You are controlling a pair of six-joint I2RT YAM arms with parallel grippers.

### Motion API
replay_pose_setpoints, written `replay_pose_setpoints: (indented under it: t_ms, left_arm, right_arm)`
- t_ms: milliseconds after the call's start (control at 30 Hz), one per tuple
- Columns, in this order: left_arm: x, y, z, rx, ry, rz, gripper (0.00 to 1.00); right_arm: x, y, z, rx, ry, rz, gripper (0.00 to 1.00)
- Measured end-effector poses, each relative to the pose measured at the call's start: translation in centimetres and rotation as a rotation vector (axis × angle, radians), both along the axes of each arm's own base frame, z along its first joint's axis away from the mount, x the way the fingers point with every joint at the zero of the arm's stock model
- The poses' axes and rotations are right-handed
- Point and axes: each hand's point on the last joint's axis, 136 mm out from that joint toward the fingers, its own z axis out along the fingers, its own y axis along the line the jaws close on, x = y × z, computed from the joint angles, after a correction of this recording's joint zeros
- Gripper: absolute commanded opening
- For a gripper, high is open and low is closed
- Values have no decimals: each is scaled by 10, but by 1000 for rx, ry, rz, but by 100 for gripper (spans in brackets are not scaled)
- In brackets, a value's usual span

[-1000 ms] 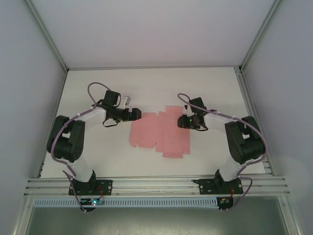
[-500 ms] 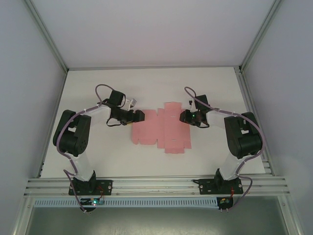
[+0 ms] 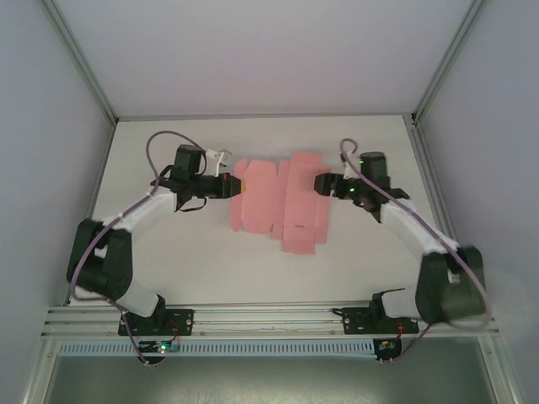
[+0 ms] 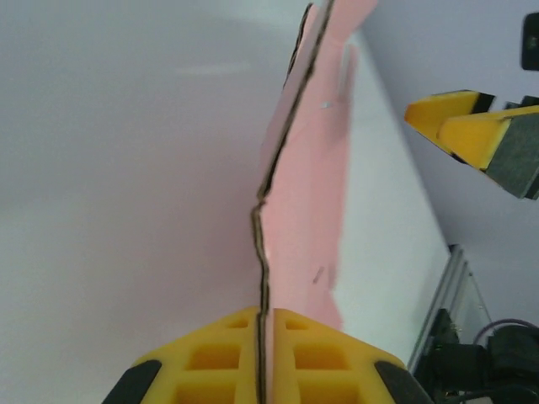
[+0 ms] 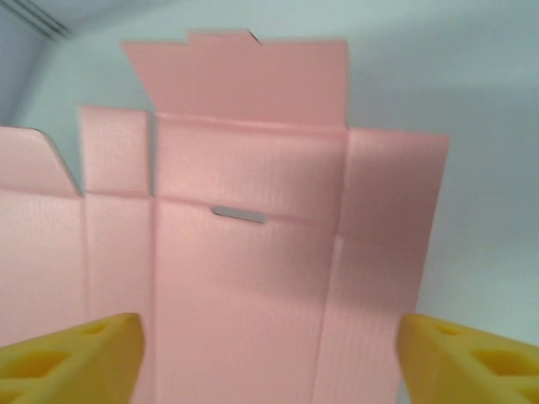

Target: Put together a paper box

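Above the tabletop [image 3: 253, 143] the paper box [image 3: 274, 206] is held up and unfolded, folding barely begun. Its left edge is pinched in the left claw [image 3: 237, 187]; the right claw [image 3: 322, 183] is spread wide at the right edge. Next, probably, the sheet gets lifted higher.

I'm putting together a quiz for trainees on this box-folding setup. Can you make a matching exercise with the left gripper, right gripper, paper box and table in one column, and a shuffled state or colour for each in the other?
Column one
1. left gripper
2. right gripper
3. paper box
4. table

Column two
A. white
B. pink, an unfolded sheet with flaps
C. jaws wide apart, gripping nothing
D. shut on the sheet's edge

Pairs: 1-D, 2-C, 3-B, 4-A
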Motion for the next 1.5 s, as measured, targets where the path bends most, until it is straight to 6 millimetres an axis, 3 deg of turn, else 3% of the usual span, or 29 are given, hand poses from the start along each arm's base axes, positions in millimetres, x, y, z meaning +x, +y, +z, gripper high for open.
replay_pose_setpoints:
  t_ms: [67, 133, 267, 333, 433, 533, 733, 867, 1233, 1433, 1500]
  left_arm:
    - [-10, -5, 40, -46, -126, -37, 0]
    - [-23, -11, 71, -88, -222, -78, 0]
    - [-57, -23, 117, -152, -369, -182, 0]
    - [-75, -28, 132, -169, -422, -225, 0]
    - [-91, -29, 150, -180, -488, -237, 0]
    - [-94, -23, 163, -172, -536, -193, 0]
    - [-84, -12, 152, -131, -526, -76, 0]
    - [-70, -4, 139, -96, -496, 23, 0]
    - [-60, 4, 129, -112, -460, 119, 0]
    - [-58, 5, 125, -120, -449, 140, 0]
    - [-57, 6, 124, -118, -448, 149, 0]
  right_arm:
    - [-8, -10, 40, 44, -137, 19, 87]
    - [-17, -19, 59, 80, -217, 39, 91]
    - [-30, -37, 60, 171, -255, 74, 91]
    - [-34, -39, 61, 228, -263, 110, 84]
    - [-41, -34, 71, 298, -288, 199, 77]
    - [-51, -25, 82, 336, -333, 284, 68]
    - [-72, -16, 104, 338, -420, 374, 49]
    - [-78, -14, 110, 326, -455, 399, 26]
    - [-84, -2, 101, 323, -440, 459, 25]
    - [-87, 2, 98, 312, -442, 473, 2]
    - [-88, 3, 98, 298, -449, 466, 0]
